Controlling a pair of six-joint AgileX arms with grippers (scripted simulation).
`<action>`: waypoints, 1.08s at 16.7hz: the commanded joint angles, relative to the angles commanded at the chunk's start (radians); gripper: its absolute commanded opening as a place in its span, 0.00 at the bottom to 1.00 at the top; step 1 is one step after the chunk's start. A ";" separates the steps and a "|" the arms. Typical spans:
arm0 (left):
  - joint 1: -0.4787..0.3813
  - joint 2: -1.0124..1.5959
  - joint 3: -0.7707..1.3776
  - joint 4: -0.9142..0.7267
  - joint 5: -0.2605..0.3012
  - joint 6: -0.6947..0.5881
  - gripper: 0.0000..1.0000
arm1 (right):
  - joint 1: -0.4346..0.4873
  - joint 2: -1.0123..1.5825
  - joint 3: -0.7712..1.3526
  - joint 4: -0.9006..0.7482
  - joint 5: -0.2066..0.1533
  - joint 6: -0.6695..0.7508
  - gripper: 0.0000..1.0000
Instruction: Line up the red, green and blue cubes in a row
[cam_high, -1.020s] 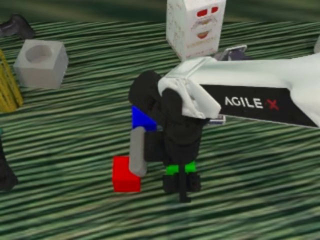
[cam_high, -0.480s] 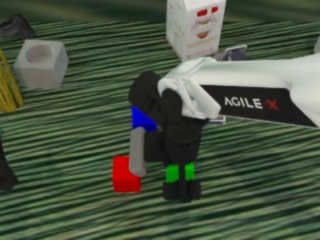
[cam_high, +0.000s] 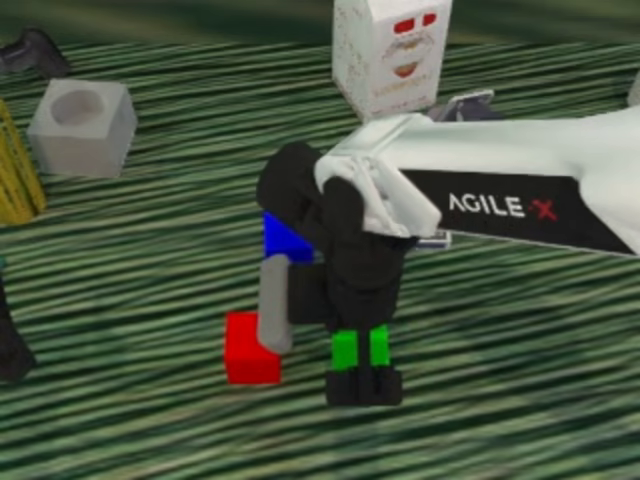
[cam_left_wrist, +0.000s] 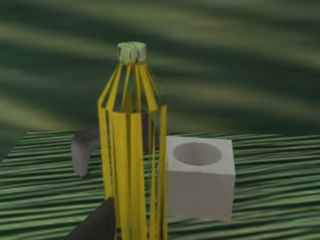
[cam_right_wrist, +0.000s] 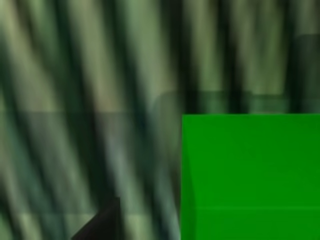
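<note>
Right hand (cam_high: 362, 372) is open at the green cube (cam_high: 360, 345) beside the red cube (cam_high: 247, 350); blue cube (cam_high: 282, 238) half-hidden behind.

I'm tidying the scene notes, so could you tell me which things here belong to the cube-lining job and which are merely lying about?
Job: red cube; green cube; blue cube; right gripper.
Lying about: grey block; yellow bottle; white carton.

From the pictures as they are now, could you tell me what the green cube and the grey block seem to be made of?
Green cube: flat, uniform colour with no grain or gloss; looks like matte plastic or painted wood, though I cannot tell which. Grey block: pale, dull faces and a smooth round hole; perhaps matte plastic or stone-like, uncertain.
</note>
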 joint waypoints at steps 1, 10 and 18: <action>0.000 0.000 0.000 0.000 0.000 0.000 1.00 | 0.003 -0.003 0.013 -0.014 0.000 -0.002 1.00; 0.000 0.000 0.000 0.000 0.000 0.000 1.00 | 0.007 -0.069 0.172 -0.241 -0.001 -0.002 1.00; -0.047 0.152 0.153 -0.103 0.004 -0.047 1.00 | -0.057 -0.200 0.067 -0.143 -0.015 0.039 1.00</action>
